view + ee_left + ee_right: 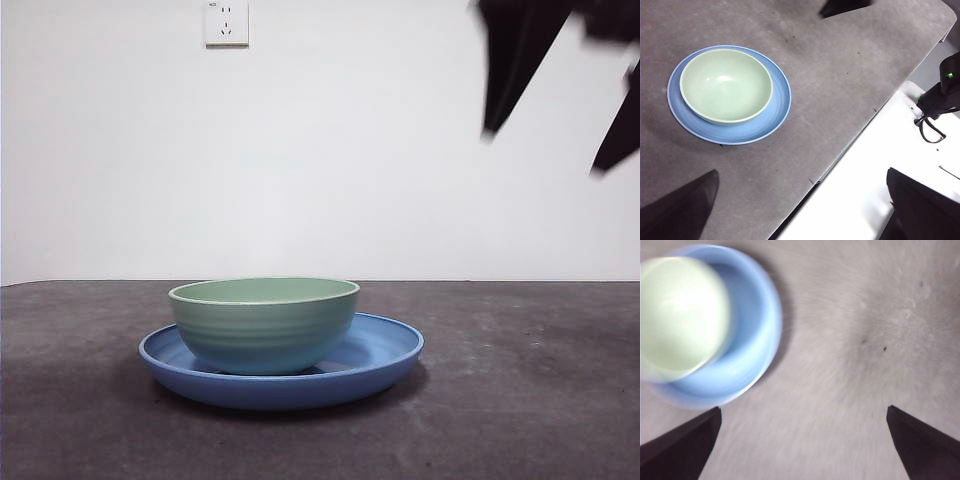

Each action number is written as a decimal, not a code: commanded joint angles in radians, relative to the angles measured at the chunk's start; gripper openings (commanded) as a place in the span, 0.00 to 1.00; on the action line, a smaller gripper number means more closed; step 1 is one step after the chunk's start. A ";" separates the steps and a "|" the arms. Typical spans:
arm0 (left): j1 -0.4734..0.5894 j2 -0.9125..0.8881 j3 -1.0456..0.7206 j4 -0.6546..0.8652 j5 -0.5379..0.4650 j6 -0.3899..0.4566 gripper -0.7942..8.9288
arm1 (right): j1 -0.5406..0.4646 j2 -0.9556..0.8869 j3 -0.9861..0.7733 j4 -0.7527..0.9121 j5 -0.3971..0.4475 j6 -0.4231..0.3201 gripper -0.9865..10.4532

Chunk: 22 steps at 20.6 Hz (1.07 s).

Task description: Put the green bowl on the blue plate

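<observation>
Your right gripper [802, 440] hangs above bare table, jaws spread wide, nothing between them; in the front view it shows as dark blurred tips [560, 80] high at the upper corner. Your left gripper [800, 205] sits high near the table edge, jaws apart, empty. The green bowl [264, 322] rests upright inside the blue plate [385, 350], set off-centre on the dark grey table [520, 400].
</observation>
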 commanded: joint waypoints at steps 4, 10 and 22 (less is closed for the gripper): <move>-0.006 0.004 0.011 0.010 0.005 -0.002 0.73 | 0.107 -0.320 0.016 -0.200 0.024 -0.029 0.70; -0.006 0.005 0.011 0.019 0.005 -0.002 0.73 | 0.170 -0.557 0.016 -0.295 0.024 -0.016 0.70; -0.006 0.005 0.011 0.014 0.005 -0.001 0.53 | 0.170 -0.598 0.016 -0.323 0.023 -0.002 0.51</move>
